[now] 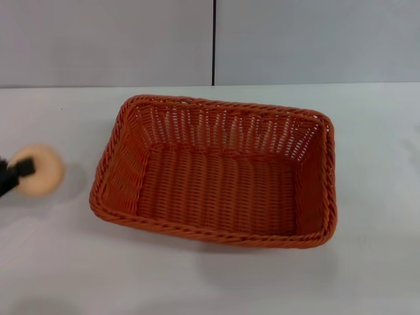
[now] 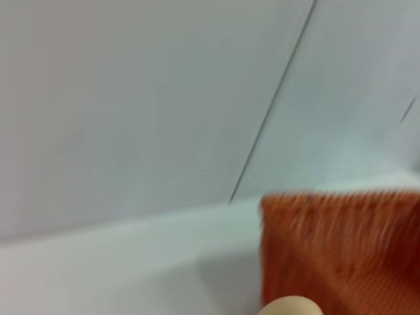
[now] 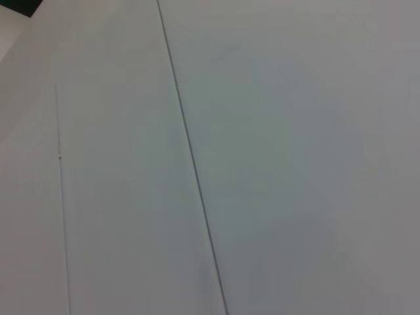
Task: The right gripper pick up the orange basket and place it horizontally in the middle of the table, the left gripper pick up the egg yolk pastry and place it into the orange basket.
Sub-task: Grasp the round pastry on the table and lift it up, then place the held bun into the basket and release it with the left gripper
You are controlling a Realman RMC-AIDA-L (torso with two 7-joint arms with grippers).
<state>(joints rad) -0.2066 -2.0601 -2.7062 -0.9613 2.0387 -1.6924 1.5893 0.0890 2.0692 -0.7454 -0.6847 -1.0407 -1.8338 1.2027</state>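
We see the left pincer (image 1: 14, 172) pinching the egg yolk pastry (image 1: 41, 170) w/ black fingers, left of the orange basket (image 1: 216, 170) on the worktop (image 1: 367, 262).

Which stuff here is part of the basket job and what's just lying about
Job: basket, empty, mid-table; pastry left of it, outside; left gripper at the pastry.
Lying about: nothing; only the wall behind.
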